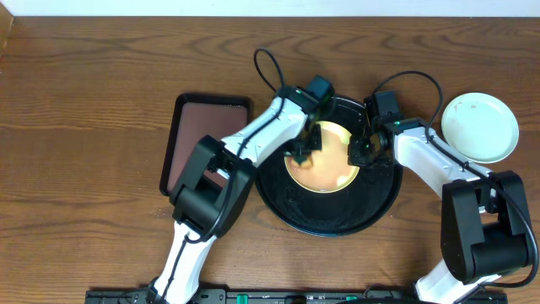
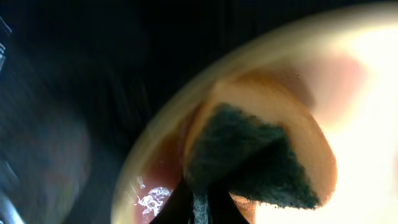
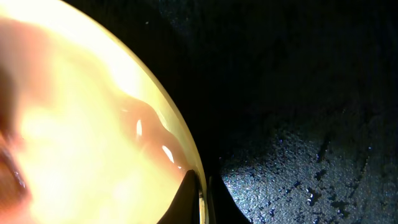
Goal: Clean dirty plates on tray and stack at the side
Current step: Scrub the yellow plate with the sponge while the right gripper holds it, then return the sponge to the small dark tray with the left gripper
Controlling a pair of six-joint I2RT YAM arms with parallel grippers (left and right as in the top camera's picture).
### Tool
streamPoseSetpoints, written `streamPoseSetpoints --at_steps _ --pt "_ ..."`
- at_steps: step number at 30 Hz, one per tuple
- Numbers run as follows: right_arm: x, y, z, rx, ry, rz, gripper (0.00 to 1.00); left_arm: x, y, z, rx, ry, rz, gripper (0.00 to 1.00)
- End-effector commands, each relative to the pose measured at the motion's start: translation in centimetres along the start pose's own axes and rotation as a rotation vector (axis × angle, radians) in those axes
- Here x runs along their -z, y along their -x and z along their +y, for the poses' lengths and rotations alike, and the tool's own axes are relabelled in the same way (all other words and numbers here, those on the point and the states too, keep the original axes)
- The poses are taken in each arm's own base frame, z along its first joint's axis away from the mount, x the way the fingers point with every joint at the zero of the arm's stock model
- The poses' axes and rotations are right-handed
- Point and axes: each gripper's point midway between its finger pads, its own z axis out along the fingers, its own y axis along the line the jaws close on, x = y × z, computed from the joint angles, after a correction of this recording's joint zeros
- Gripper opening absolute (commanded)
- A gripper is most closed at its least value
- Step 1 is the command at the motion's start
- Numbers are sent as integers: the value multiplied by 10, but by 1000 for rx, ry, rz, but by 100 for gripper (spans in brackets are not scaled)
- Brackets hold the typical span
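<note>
Yellow plate (image 1: 325, 173): on black tray (image 1: 337, 221) — smeared reddish.
Left gripper (image 1: 300, 154): clamped on sponge (image 2: 242, 146), against plate.
Right gripper (image 1: 358, 154): pinching plate rim.

Reads as a robotics lab bench staged as a dish-washing corner, not a lived-in kitchen. Shows in the two black-and-white jointed robot arms, left (image 1: 253, 135) and right (image 1: 430, 160), rising from a black mounting rail (image 1: 253, 297) at six o'clock. Borrows only a few kitchen props: a large round black tray with a raised rim (image 1: 329, 218) at centre on a bare brown wood-grain tabletop (image 1: 84, 101), a pale yellow round plate (image 1: 325, 173) on it, a pale mint-blue round plate (image 1: 481, 127) at three o'clock, a rectangular dark brown tray (image 1: 211, 114) at nine o'clock, and a yellow-and-green scouring sponge (image 2: 249, 149).
</note>
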Motion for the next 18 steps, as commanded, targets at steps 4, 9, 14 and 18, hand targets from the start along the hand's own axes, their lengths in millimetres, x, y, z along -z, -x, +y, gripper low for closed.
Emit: streamPoseSetpoints --at_steps 4,9,14,18 --pt "-13 -14 -12 7 -62 43 1 -10 48 31 -139 134 -190 7" --pt "-13 -15 -12 8 -62 47 1 3 68 59 -152 321 -295 7" --pt "-13 -15 -11 9 -62 48 1 36 83 59 -181 356 -380 8" --pt "-13 -16 -11 10 -63 51 1 84 90 49 -133 288 -472 7"
